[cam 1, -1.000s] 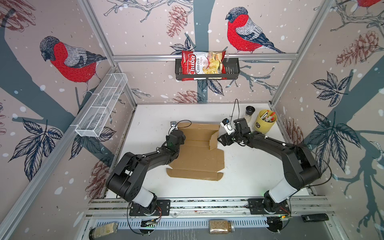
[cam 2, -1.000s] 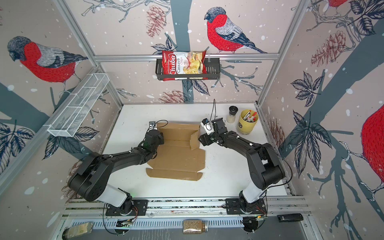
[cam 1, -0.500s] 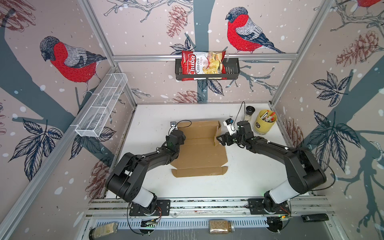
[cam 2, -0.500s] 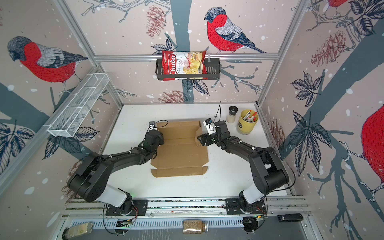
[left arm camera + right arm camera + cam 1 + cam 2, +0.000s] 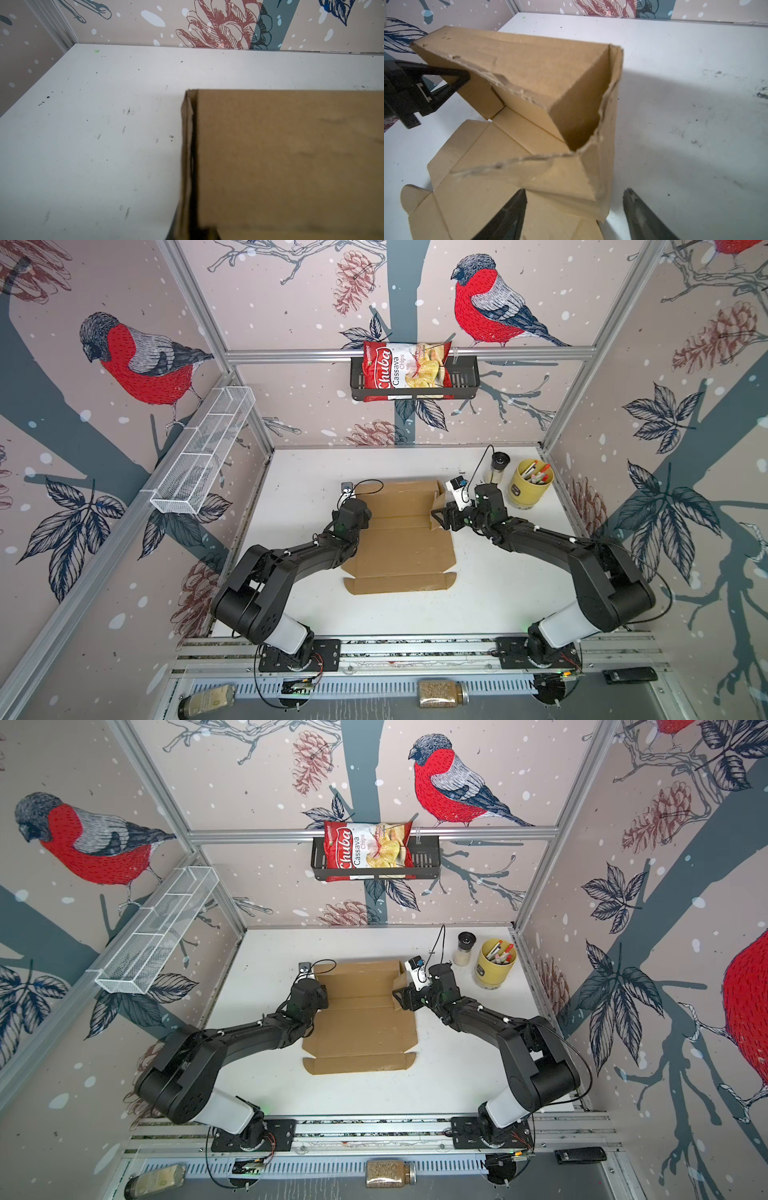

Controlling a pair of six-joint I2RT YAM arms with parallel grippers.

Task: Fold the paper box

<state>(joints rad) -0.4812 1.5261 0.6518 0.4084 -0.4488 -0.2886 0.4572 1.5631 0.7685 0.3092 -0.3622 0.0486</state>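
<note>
In both top views the paper box (image 5: 401,539) (image 5: 361,1019) lies about mid-tabletop (image 5: 299,472). Its long lid panel is flat toward the front edge and its walls are half raised toward the back edge. The left gripper (image 5: 355,506) is at the box's left side and the right gripper (image 5: 438,516) at its upturned right flap. A yellow pen cup (image 5: 532,485) and a small jar (image 5: 496,466) stand near the back right corner, well apart from the box.

The left wrist view shows a cardboard wall (image 5: 291,155) close up. It is edge-on and runs down to where the jaws would be (the fingers themselves are out of frame).

In the right wrist view the right gripper (image 5: 574,190) has its jaws spread wide, with the corner of the right flap (image 5: 591,166) between them and nothing clamped. Across the box, the left gripper (image 5: 452,83) is closed tight, pinching the left side flap.
</note>
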